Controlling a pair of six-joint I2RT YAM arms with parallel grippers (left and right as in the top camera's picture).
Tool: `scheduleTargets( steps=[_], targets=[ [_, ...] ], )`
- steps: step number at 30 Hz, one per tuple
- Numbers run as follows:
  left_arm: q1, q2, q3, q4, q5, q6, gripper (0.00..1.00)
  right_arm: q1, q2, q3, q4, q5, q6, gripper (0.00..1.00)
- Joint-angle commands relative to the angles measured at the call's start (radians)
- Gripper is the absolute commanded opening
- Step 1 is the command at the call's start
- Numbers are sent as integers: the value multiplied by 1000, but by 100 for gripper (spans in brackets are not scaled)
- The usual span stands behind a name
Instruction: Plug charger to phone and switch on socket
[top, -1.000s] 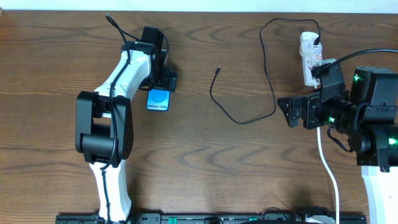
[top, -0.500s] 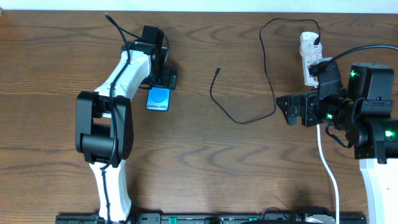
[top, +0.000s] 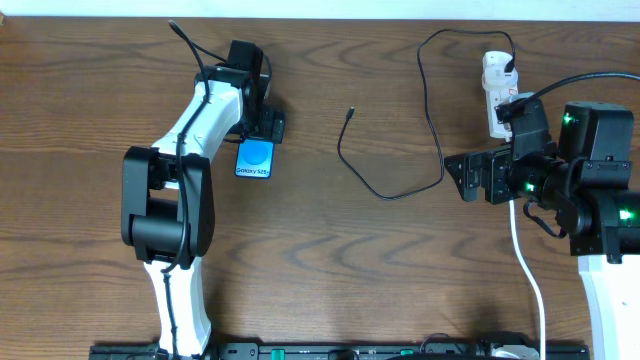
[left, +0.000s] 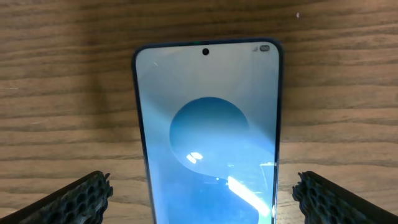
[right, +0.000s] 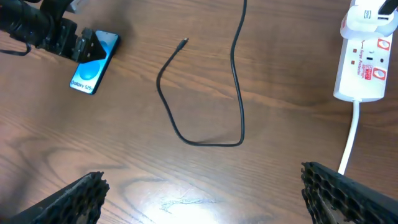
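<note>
Your left fingers (left: 78, 198) stand wide and straddle the phone (left: 208, 124). It lies flat on the bench (top: 330, 260), its long axis running straight out between them, and neither finger touches it. Right of the phone, well apart, rests the connector tip (top: 351, 111) of the charger (top: 385, 195). Farther right are the socket (top: 495, 95) and your right fingers (right: 348, 186), also wide and empty. Since a second ago, only the right arm has shifted slightly.

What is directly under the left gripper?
The phone lies screen-up on the wooden table, between the open jaws of the left gripper. From overhead, the gripper covers one end of the phone, so that end is hidden.
</note>
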Motion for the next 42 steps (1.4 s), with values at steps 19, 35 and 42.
scheduleTargets(
  steps=[19,35,42],
  targets=[
    [5,16,-10,-2,-30,9,98,6,0,17,-4,-6,-14,99],
    [5,17,-31,2,-30,-7,98,6,0,17,-5,-6,-14,99],
    [4,17,-42,12,-30,-21,98,6,0,17,-3,-6,-14,99]
  ],
)
